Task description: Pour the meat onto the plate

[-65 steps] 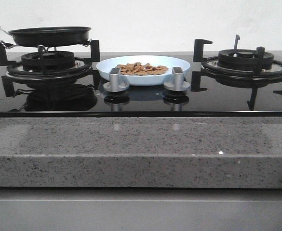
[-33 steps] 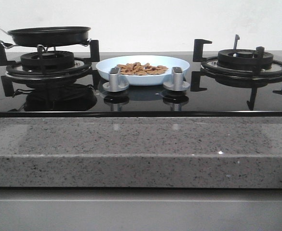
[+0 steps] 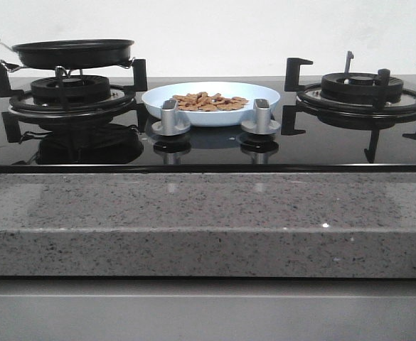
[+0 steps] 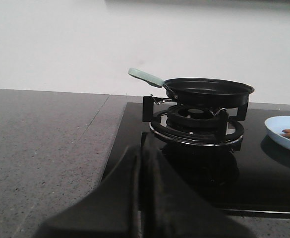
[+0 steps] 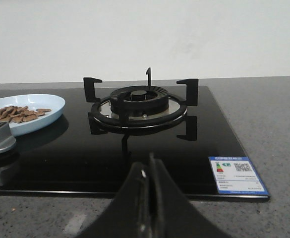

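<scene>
Front view: one plate (image 3: 211,103) mid-hob between two burners, bearing the meat (image 3: 209,101); one black pan (image 3: 73,52) back on the left burner (image 3: 71,92); two knobs (image 3: 171,117) before the plate. Pouring looks complete. Left wrist view: left gripper (image 4: 139,198) closed, empty, short of the pan. Right wrist view: right gripper (image 5: 148,198) closed, empty, facing the right burner (image 5: 141,104).
</scene>
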Motion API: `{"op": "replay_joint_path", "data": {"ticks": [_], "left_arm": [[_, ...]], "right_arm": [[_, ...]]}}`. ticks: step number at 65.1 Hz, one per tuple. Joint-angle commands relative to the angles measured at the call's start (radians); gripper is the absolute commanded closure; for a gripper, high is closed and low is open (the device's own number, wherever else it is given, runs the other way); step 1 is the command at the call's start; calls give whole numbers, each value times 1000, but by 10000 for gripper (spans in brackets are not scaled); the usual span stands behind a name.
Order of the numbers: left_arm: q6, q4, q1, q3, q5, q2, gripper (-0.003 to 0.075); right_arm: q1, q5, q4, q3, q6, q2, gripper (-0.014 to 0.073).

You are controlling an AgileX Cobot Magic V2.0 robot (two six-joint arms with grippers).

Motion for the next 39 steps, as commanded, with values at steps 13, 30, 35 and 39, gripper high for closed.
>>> {"op": "replay_joint_path", "data": {"ticks": [13, 30, 35, 39], "left_arm": [[0, -7, 2, 7, -85, -17, 741], [0, -7, 2, 7, -85, -17, 741], [0, -7, 2, 7, -85, -17, 741], [0, -7, 2, 7, -85, -17, 741]], "right_arm": [[1, -105, -16, -5, 1, -16, 664], [-83, -106, -16, -5, 1, -17, 664], [-91, -108, -16, -5, 1, -17, 664], [-91, -110, -16, -5, 1, -17, 664]]}}
